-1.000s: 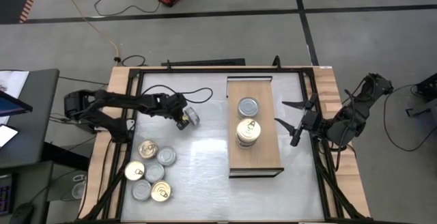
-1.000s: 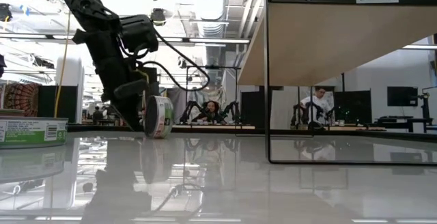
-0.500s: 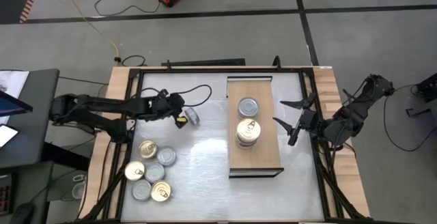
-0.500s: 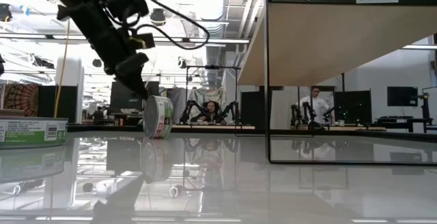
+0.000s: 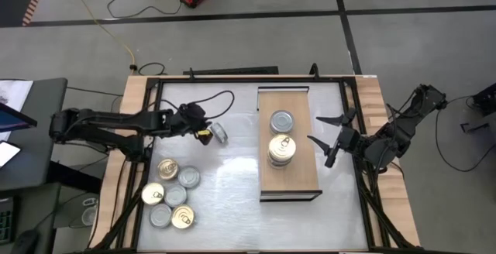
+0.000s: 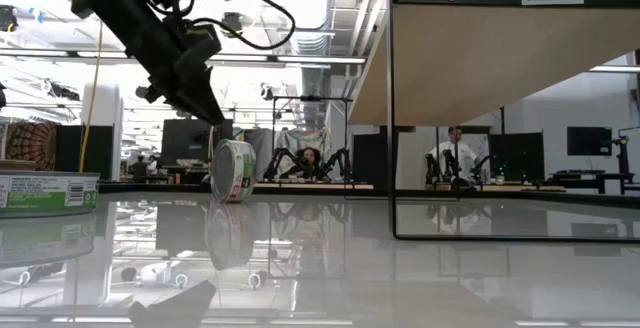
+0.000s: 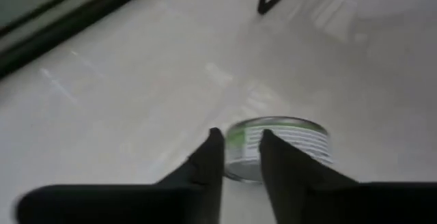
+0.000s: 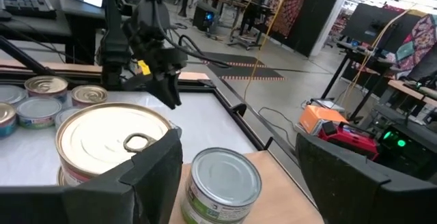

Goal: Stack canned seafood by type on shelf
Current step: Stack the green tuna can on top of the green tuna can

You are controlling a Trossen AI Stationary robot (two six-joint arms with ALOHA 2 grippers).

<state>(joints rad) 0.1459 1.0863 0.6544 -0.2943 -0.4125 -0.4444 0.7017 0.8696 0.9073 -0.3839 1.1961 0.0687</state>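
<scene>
One tin [image 5: 219, 133] stands on its rim on the grey-white tabletop, left of the shelf; in the low view this tin [image 6: 233, 171] shows its green-and-white label. My left gripper [image 5: 203, 129] hangs just left of it and above it [image 6: 208, 108], fingers a narrow gap apart [image 7: 240, 157], touching nothing. On the light-wood shelf [image 5: 298, 178] a stack with a gold pull-tab lid [image 5: 281, 149] stands next to a silver-lidded tin [image 5: 281, 121]. My right gripper [image 5: 324, 139] hovers right of the shelf, wide open [image 8: 239, 176].
Several more tins [image 5: 172, 193] sit flat in a cluster near the table's near-left corner; one shows at the low view's left edge [image 6: 45, 190]. A black cable [image 5: 213, 101] loops over the table behind the left gripper. Dark frame rails border the table.
My left gripper has risen off the upright tin and now hangs above the tin instead of reaching down beside it. The tin stays standing on its rim in the same place.
</scene>
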